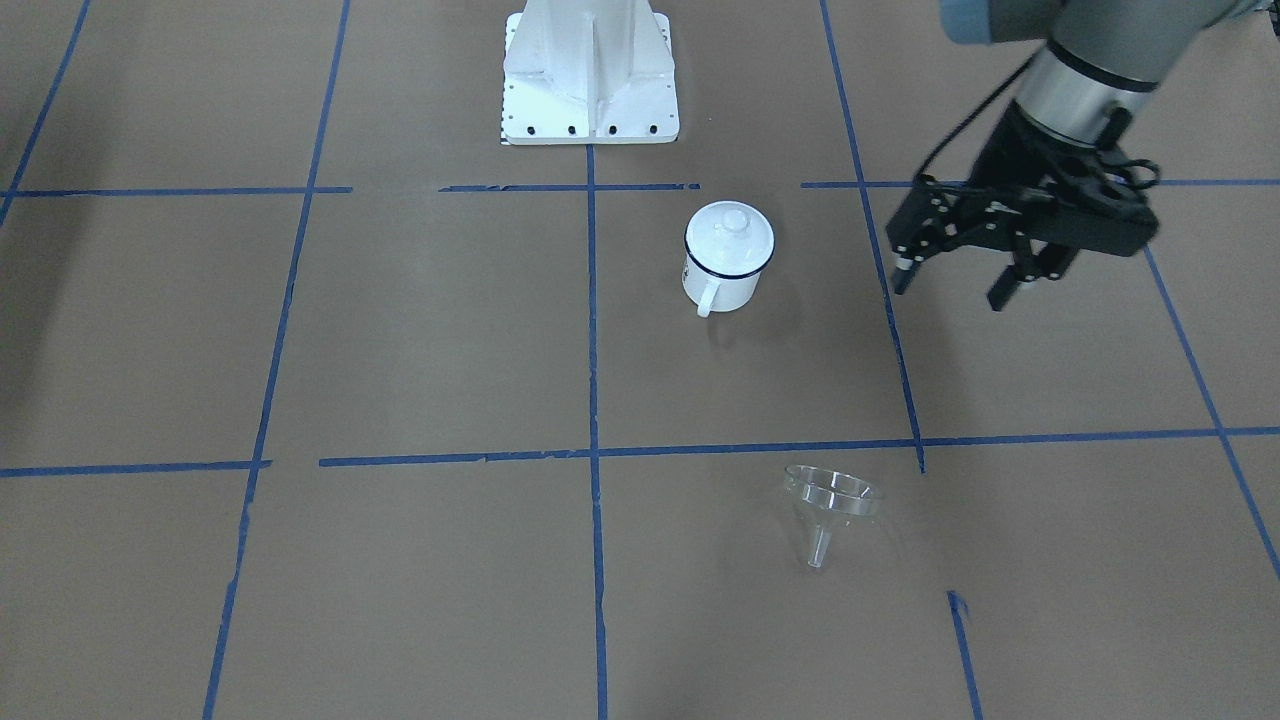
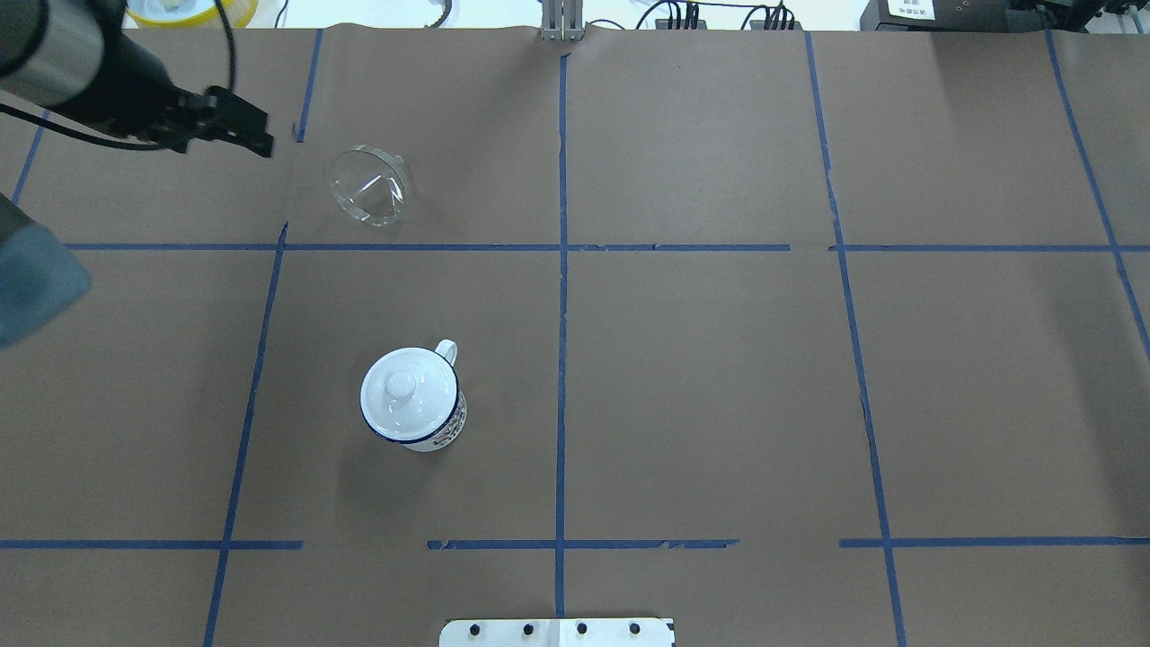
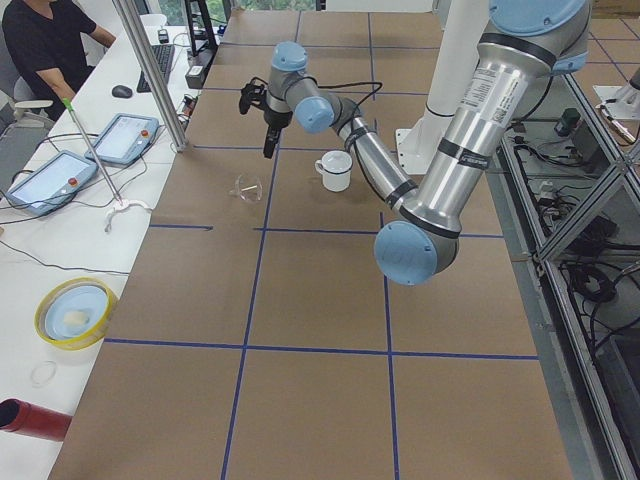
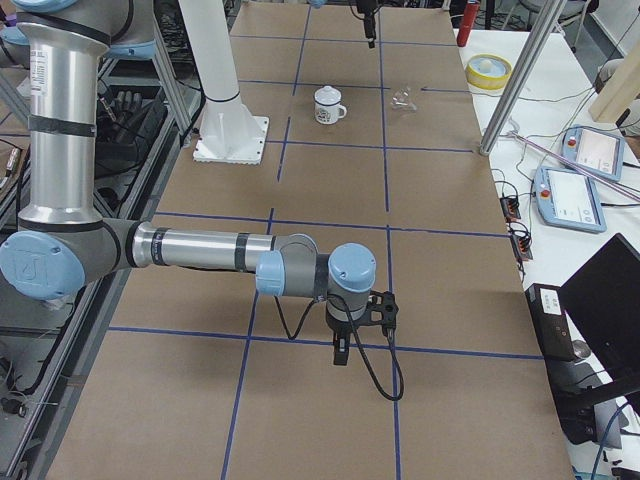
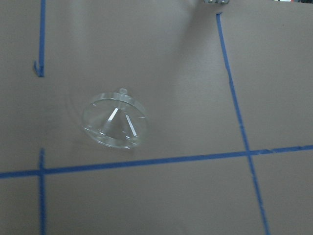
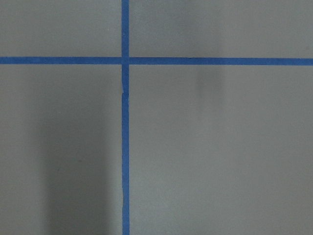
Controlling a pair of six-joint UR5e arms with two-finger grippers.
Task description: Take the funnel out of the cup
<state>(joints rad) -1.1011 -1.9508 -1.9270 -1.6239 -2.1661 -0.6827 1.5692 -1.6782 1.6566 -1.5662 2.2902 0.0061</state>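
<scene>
The clear funnel (image 1: 832, 510) lies tipped on the brown table, out of the cup; it also shows in the overhead view (image 2: 368, 186) and the left wrist view (image 5: 115, 120). The white cup (image 1: 725, 270) with a dark blue rim stands upright about one grid square away (image 2: 422, 422). A white knobbed lid (image 2: 402, 386) sits on it. My left gripper (image 1: 950, 290) (image 2: 260, 133) is open and empty, raised above the table to the side of the funnel. My right gripper (image 4: 342, 350) hangs far off over bare table, seen only in the exterior right view; it is open and empty.
The robot's white base (image 1: 590, 75) stands behind the cup. Beyond the table's far edge are a yellow-rimmed bowl (image 3: 75, 312), tablets (image 3: 50, 180), a metal pole (image 3: 150, 75) and a seated operator (image 3: 45, 40). Blue tape lines grid the table.
</scene>
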